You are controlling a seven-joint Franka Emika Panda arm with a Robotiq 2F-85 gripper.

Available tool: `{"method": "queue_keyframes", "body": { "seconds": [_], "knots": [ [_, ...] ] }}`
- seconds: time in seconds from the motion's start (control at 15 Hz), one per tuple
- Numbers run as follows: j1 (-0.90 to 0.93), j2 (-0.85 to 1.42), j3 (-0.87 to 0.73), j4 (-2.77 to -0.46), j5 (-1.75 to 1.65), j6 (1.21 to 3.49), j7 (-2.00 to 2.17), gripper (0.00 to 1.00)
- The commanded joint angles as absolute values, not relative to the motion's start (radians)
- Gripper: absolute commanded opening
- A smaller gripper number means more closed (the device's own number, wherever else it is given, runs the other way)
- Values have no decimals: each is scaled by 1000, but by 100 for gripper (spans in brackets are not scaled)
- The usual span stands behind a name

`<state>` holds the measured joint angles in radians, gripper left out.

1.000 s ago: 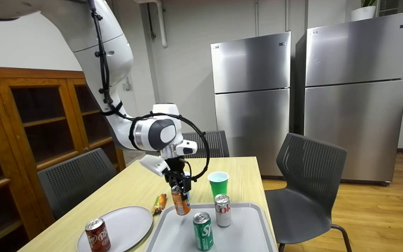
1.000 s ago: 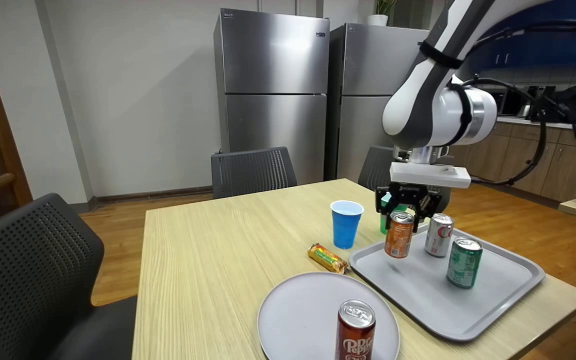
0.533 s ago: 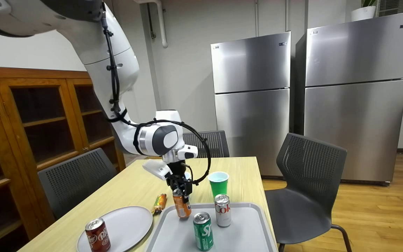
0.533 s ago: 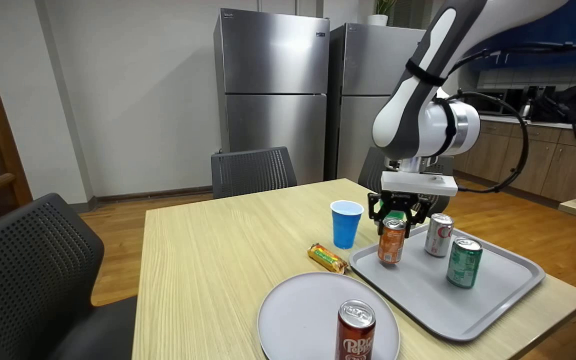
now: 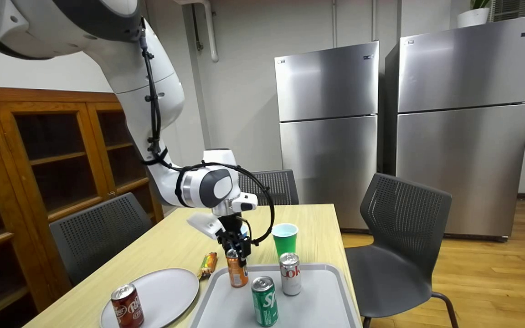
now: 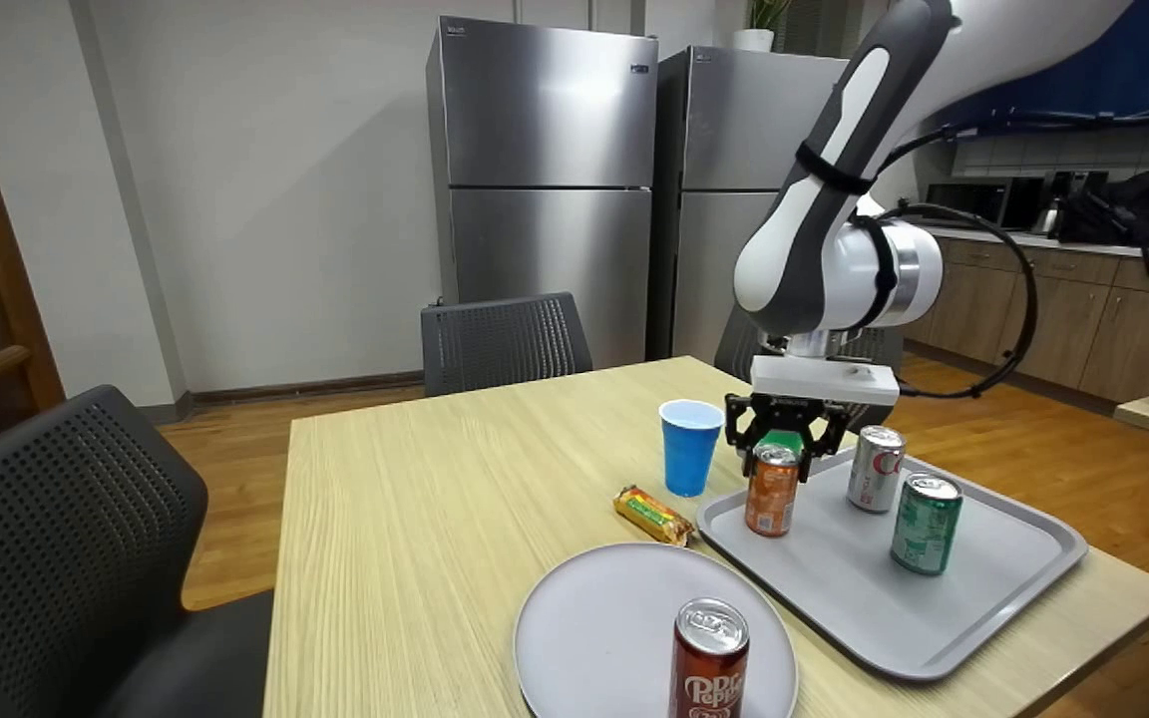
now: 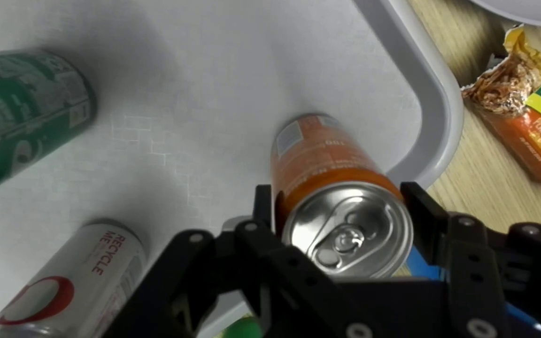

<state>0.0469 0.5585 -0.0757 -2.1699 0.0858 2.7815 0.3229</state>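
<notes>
In an exterior view, the gripper (image 5: 235, 256) points down at a gray tray (image 5: 317, 303), opening around the upper part of an orange can (image 5: 238, 274). The can lies directly below the gripper's body, nearly upright, its base at or very near the tray surface. A green can (image 5: 265, 303) and a silver can (image 5: 290, 275) stand on the same tray, apart from the orange one. In an exterior view, the orange can is seen near a corner of the tray, with a blue cup (image 6: 690, 454) and a wrapped bar (image 6: 654, 516) on the table (image 6: 435, 558) just outside the rim; a dark red can (image 6: 710, 668) stands on a plate (image 6: 584, 638). In the wrist view, the orange can's lid (image 7: 345, 230) faces the camera between the two fingertips (image 7: 263, 206), one at either side; the body extends from them toward the tray floor, and the silver and green cans appear to the left, apart from the fingertips.
</notes>
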Motion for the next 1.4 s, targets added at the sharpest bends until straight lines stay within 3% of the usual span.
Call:
{"method": "queue_keyframes", "body": {
  "seconds": [0.0,1.33],
  "knots": [
    [33,529,-53,-2176,107,2799,279,99],
    [168,176,-111,-2440,-112,2808,414,100]
  ]
}}
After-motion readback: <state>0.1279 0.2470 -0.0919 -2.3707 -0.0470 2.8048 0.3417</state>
